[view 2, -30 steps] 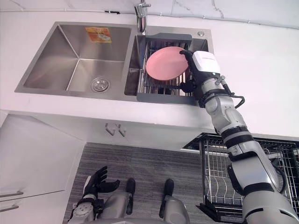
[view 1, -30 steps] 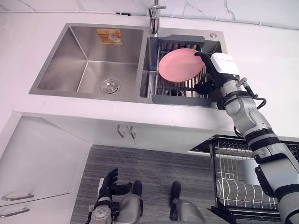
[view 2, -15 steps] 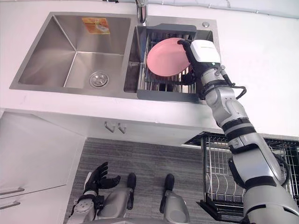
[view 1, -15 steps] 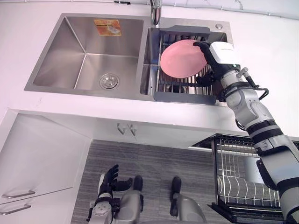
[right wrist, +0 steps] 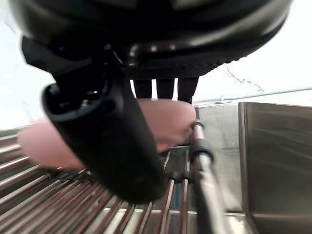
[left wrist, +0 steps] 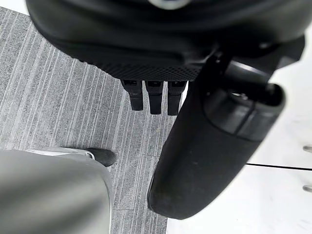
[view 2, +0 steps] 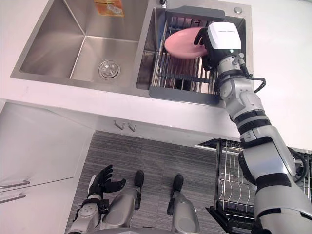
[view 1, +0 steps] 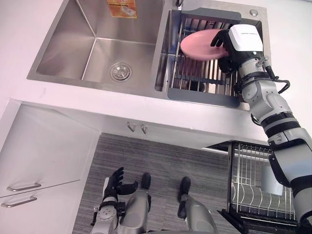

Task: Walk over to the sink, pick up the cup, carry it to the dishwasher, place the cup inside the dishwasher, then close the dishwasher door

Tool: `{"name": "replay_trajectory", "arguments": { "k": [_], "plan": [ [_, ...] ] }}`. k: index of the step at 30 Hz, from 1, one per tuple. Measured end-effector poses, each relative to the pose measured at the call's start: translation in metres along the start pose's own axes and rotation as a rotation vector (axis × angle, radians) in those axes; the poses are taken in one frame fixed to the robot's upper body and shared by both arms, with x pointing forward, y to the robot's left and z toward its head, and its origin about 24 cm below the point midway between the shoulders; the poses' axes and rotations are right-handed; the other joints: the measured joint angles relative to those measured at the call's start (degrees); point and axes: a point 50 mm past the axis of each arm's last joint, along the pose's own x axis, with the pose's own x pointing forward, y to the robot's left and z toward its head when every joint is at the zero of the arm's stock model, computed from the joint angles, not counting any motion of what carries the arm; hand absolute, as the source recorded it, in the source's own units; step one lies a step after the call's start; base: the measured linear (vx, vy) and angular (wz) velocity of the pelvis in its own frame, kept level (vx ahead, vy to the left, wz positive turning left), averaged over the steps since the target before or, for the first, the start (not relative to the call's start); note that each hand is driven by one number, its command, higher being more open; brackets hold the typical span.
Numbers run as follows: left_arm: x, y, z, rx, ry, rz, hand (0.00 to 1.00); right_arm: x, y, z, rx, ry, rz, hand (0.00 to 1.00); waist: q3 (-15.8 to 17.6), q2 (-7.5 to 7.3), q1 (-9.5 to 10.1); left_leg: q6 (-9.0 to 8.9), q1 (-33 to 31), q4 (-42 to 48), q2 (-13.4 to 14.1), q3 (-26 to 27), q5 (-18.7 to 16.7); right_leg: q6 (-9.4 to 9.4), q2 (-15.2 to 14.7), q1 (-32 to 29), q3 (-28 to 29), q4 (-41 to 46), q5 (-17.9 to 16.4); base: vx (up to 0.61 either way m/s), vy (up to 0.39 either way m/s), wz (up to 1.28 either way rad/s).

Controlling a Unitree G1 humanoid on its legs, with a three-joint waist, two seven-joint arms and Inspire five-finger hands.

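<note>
A light cup shows in the dishwasher rack; a pink plate (view 1: 199,44) sits in the wire dish rack (view 1: 202,80) in the sink's right basin. My right hand (view 1: 225,48) reaches over the rack and is closing on the plate's right rim. In the right wrist view the thumb (right wrist: 105,141) lies in front of the plate (right wrist: 168,119) and the fingers (right wrist: 165,88) behind it. The plate is tilted fairly flat above the rack's bars. My left hand (view 1: 116,182) hangs low near the floor, its fingers (left wrist: 155,100) relaxed and holding nothing.
The steel left basin (view 1: 90,48) with a drain lies beside the rack. White counter surrounds the sink, with two hooks (view 1: 136,128) under its front edge. A pulled-out dishwasher rack (view 1: 253,190) stands at the lower right. White drawers (view 1: 34,156) are at the lower left.
The camera has shifted, so the sink sits higher in view. The plate has tipped from standing nearly face-on to lying flatter, with my right hand still on its rim.
</note>
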Motion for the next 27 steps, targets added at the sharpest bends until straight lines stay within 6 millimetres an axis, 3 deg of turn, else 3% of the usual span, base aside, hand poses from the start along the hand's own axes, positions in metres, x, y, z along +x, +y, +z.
{"name": "replay_trajectory", "arguments": {
  "k": [5, 9, 13, 20, 27],
  "plan": [
    [0.000, 0.000, 0.000, 0.001, 0.003, 0.002, 0.90, -0.007, -0.008, 0.016, 0.051, -0.080, -0.069, 0.30, 0.0, 0.00, -0.16, -0.01, 0.8, -0.3, 0.2, 0.4, 0.0, -0.01, 0.1, 0.4, 0.4, 0.0, 0.0, 0.00, -0.002, -0.04],
    [-0.001, -0.001, -0.002, -0.002, 0.011, 0.000, 0.90, -0.035, -0.014, 0.028, 0.144, -0.163, -0.160, 0.30, 0.0, -0.07, -0.57, 0.00, 3.3, -1.4, 0.2, 1.9, 0.0, 0.09, 0.1, 1.7, 2.0, 0.0, -0.1, 0.02, 0.011, -0.15],
    [-0.002, 0.001, -0.005, -0.005, 0.025, 0.004, 0.90, -0.059, -0.023, 0.034, 0.269, -0.186, -0.273, 0.30, -0.3, -0.53, -2.44, 0.09, 5.5, -2.3, 0.4, 3.5, -0.2, 0.22, 0.1, 2.7, 3.7, 0.0, -0.2, 0.00, 0.016, -0.24],
    [-0.012, 0.009, -0.026, -0.001, 0.103, 0.020, 0.90, -0.122, -0.033, 0.019, 0.397, -0.099, -0.449, 0.30, -3.4, -3.51, -5.91, -0.19, 9.1, -1.6, 2.0, 9.4, -2.9, 0.34, 1.5, 3.6, 9.4, -0.2, -0.2, 0.03, 0.007, -0.42],
    [-0.020, 0.009, -0.042, 0.019, 0.163, 0.004, 0.90, -0.171, -0.029, -0.002, 0.413, 0.065, -0.518, 0.30, -7.5, -3.32, -9.54, -0.70, 11.4, 1.5, 3.6, 16.0, -6.8, 0.71, 3.0, 3.9, 16.2, -0.5, 0.1, 0.04, 0.034, -0.52]
  ]
}}
